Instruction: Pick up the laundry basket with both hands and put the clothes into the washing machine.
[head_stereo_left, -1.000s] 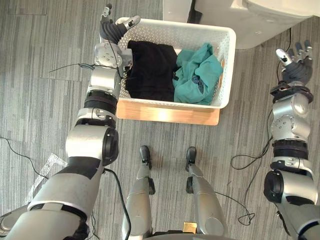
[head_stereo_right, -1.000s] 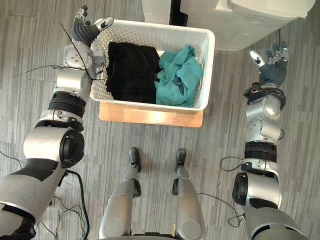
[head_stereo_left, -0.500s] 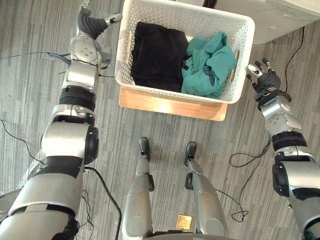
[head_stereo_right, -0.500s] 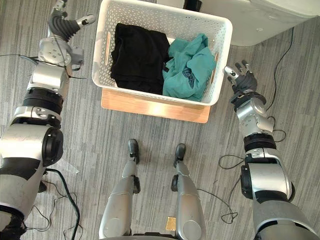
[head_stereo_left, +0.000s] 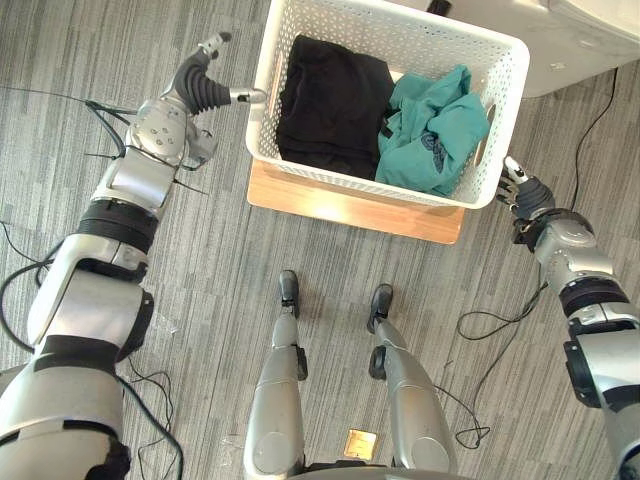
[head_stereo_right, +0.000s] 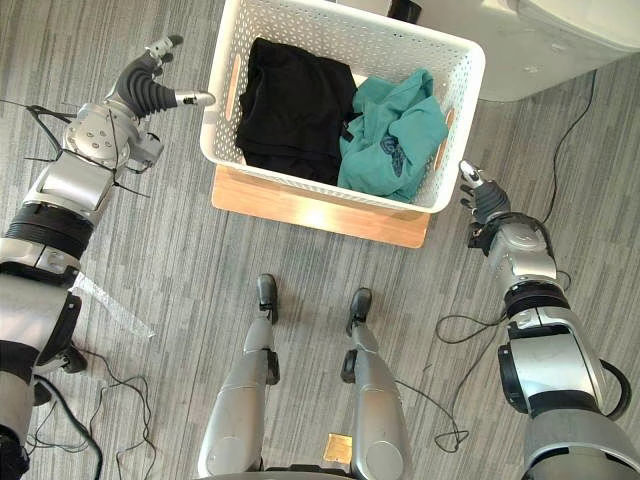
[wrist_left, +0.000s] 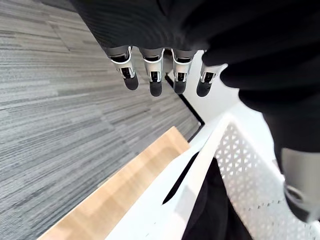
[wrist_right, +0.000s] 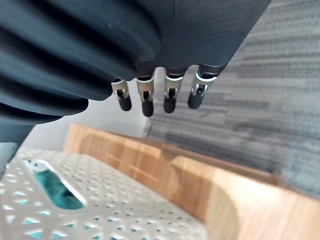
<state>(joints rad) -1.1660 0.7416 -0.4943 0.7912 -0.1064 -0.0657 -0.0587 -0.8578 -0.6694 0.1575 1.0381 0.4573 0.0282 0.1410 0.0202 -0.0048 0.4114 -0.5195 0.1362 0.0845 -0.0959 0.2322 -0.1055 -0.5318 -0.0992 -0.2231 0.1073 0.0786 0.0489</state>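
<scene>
White perforated laundry basket (head_stereo_left: 345, 182), upright on a wooden board (head_stereo_left: 350, 208). Inside: folded black garment (head_stereo_left: 330, 105) on the left, crumpled teal garment (head_stereo_left: 435, 130) on the right. White washing machine (head_stereo_left: 585, 45) just behind.

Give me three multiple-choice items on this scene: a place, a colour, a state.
1. Where in the basket does the teal garment lie?
A) robot's left side
B) robot's right side, beside the black garment
C) on the floor

2. What colour is the basket?
A) white
B) blue
C) black

3. How are the left hand and right hand?
A) both shut on handles
B) both open, beside the basket's ends
C) both holding cloth

1 B: teal lies right of black.
2 A: its perforated walls are white.
3 B: straight fingers, holding nothing.
</scene>
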